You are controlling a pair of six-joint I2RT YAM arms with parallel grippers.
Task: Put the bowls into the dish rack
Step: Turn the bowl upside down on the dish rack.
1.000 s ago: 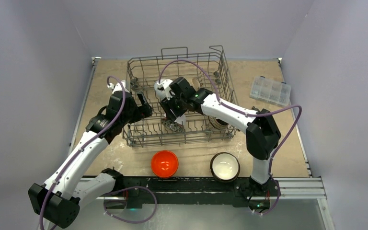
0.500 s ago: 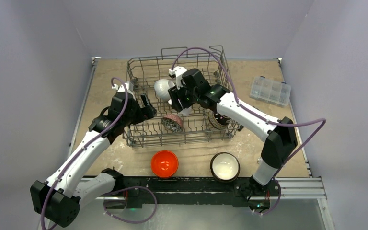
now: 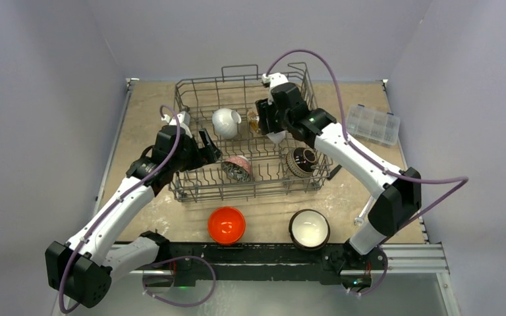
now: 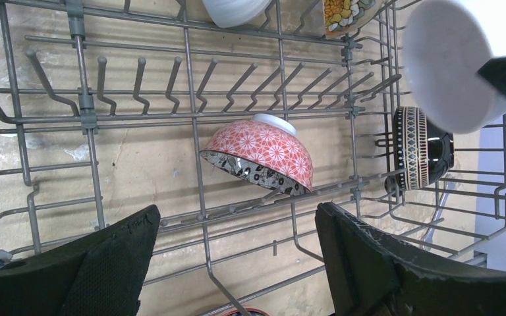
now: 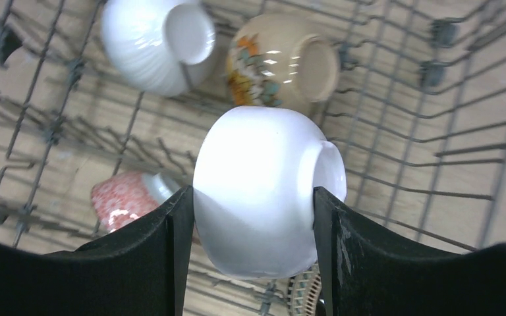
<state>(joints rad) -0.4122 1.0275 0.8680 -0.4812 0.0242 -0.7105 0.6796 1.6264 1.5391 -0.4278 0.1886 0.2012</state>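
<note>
A tan table (image 3: pixel 145 112), smeared with pale patches, is filling the floor of a booth that plain lavender-grey walls (image 3: pixel 53 79) are closing in on three sides, and a metal rail (image 3: pixel 408 253) is running along the near edge. The dish rack (image 3: pixel 263 191) is sitting at the middle of the table towards the far side, its upright tines crowding the floor. Inside it, a ribbed white bowl (image 3: pixel 226 122) and a cream floral bowl (image 5: pixel 283 62) are lying on their sides at the back. A red-patterned bowl (image 4: pixel 263 155) is leaning mouth-down near the front, and a dark patterned bowl (image 3: pixel 301 162) is standing on edge at the right. The right gripper (image 5: pixel 250 197) is clamping a plain white bowl (image 5: pixel 263 164) between its fingers, hanging it on its side above the rack's far right part, just in front of the floral one. The left gripper (image 4: pixel 237 214) is hovering over the rack's left front with jaws spread wide and nothing between them. An orange-red bowl (image 3: pixel 226 224) and a dark bowl with cream inside (image 3: pixel 309 228) are waiting on the table in front of the rack. A clear compartment box (image 3: pixel 371 124) is lying well to the right, and purple cables (image 3: pixel 329 72) are looping over both arms.
</note>
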